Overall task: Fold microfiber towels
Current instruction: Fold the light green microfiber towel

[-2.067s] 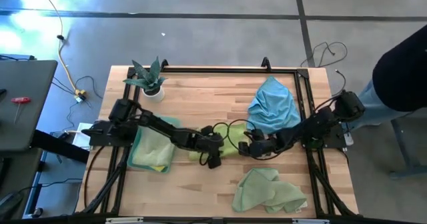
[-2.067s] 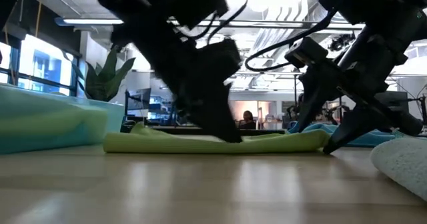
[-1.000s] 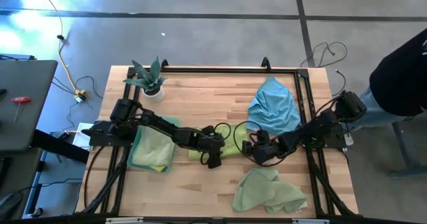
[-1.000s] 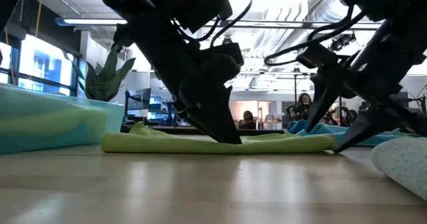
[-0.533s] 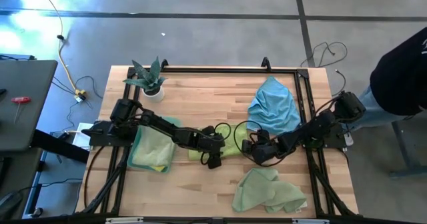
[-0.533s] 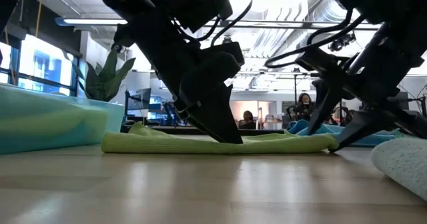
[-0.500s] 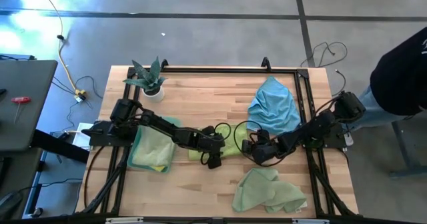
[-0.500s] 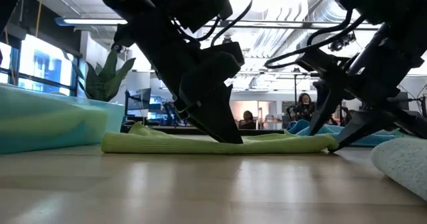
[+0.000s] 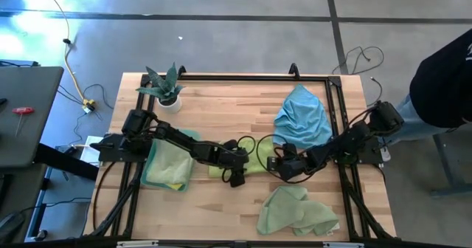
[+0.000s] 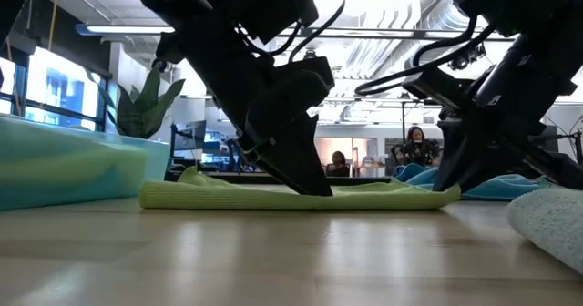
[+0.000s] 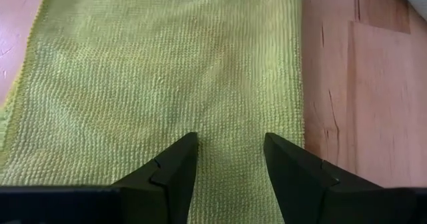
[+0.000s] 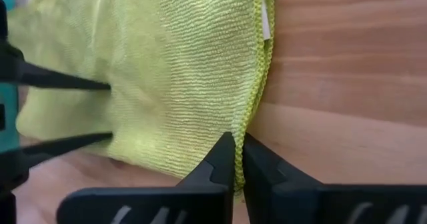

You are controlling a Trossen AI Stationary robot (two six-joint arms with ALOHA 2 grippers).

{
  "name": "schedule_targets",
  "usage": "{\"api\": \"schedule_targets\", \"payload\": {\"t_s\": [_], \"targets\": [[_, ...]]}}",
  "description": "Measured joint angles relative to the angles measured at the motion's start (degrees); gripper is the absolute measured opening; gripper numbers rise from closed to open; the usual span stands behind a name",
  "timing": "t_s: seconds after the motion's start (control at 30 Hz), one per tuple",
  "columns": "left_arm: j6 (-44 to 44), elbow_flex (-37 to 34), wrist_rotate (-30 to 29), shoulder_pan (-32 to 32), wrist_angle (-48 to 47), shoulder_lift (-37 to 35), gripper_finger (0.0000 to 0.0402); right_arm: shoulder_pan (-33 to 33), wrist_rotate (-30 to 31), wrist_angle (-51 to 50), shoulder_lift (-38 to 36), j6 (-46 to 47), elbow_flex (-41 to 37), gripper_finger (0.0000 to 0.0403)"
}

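Wooden table (image 9: 221,108) before you holds, from the left, a potted plant (image 9: 165,89) and a stack of folded towels (image 9: 169,164). At the middle, your left gripper (image 11: 227,159) presses its parted fingers onto a flat yellow-green towel (image 9: 257,159). Your right gripper (image 12: 233,159) is closed, pinching that towel's edge. Beyond it lie a blue towel (image 9: 302,116) and a crumpled pale green towel (image 9: 295,211).

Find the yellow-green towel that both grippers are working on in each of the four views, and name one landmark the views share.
High view: yellow-green towel at table centre, mostly hidden under the arms.
Low view: a flat strip across the middle.
Left wrist view: fills most of the picture.
Right wrist view: upper left.
Shared landmark: the left gripper, its parted fingers on the towel.
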Motion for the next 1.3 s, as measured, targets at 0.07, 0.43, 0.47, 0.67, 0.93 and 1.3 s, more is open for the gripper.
{"api": "schedule_targets", "payload": {"t_s": [0.07,0.43,0.47,0.67,0.93,1.3], "targets": [[0.0,0.7,0.5,0.0,-0.8,-0.5,0.0165,0.0,-0.8,0.0,-0.3,-0.6,0.0,0.0003],[-0.2,5.1,2.1,-0.8,-10.7,-8.6,0.0165,-0.8,-0.9,-6.4,-6.8,-3.4,0.1,0.0001],[-0.9,5.0,2.1,-0.9,-13.4,-10.0,0.0165,-1.0,-1.2,-6.3,-7.3,-4.5,0.1,0.0001],[-7.9,5.1,2.4,-2.0,-22.3,-17.2,0.0165,-3.7,-4.8,-7.8,-6.8,-13.3,4.7,0.0],[-15.4,5.1,-3.7,-5.6,-29.1,-27.4,0.0165,-8.5,-6.0,-11.4,-3.0,-26.5,13.3,0.0],[-20.9,4.7,-4.7,-9.6,-41.4,-36.7,0.0165,-11.9,-9.5,-8.1,11.4,-33.0,27.7,0.0]]}}
